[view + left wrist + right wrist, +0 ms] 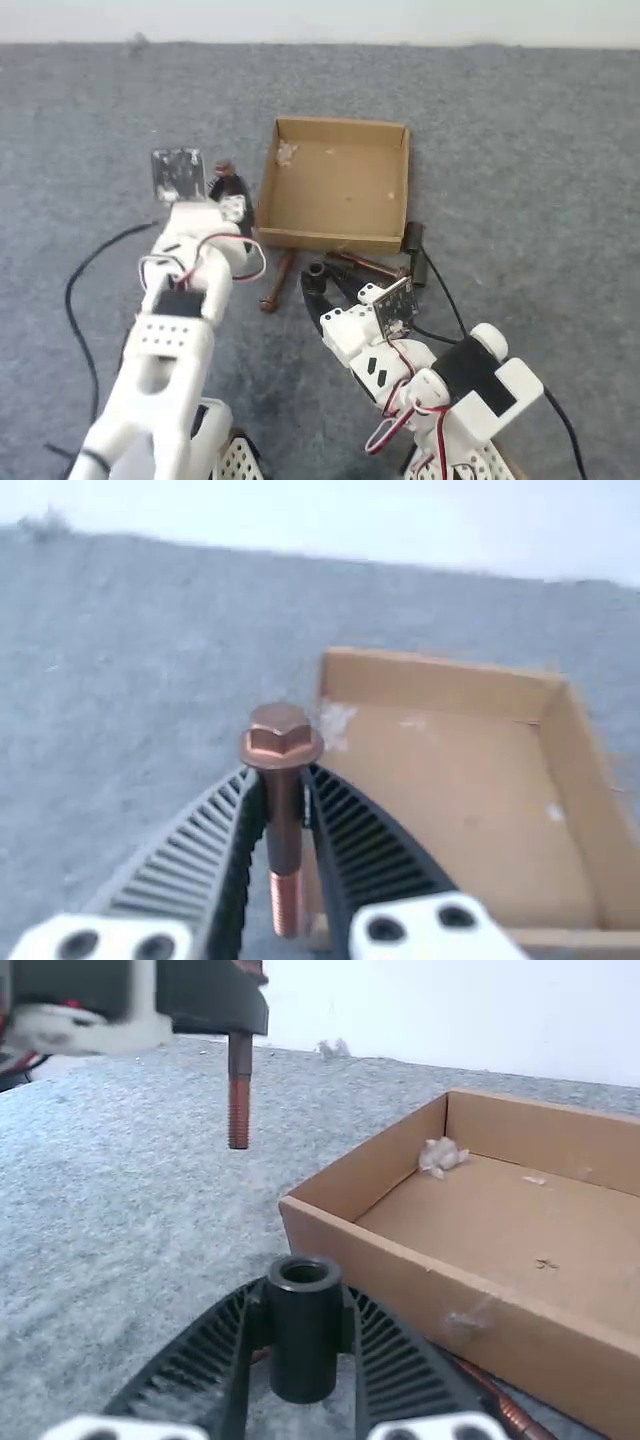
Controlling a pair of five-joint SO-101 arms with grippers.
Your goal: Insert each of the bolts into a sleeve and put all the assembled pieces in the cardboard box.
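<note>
- Across the grey carpeted surface the two arms stand apart, so I judge the mating belongs in the air between them, clear of the loose parts lying below.
- Open brown cardboard box, at 12 o'clock of the right arm, contains no assembled piece. It plays no part until the two held parts are joined.
- Left hand, raised at 9 o'clock of the box, is clamped on the shank of a copper-coloured hex-head bolt. It should travel toward 5 o'clock with the wrist level, then descend slowly.
- Right hand, just off the box's 6 o'clock wall, grips a short black cylindrical sleeve round its middle. It is best used as the fixed holder, with a firm grip that does not yield as the bolt enters.
- Loose copper bolts lie near that 6 o'clock wall, and a spare black sleeve sits at the 5 o'clock corner. A low approach could knock them.
- Held bolt: upright, head up, threaded tip free below the fingers. Centre the tip over the bore before lowering.
- Held sleeve: upright, bore open at the top. Any lean would likely jam the thread on the rim.
</note>
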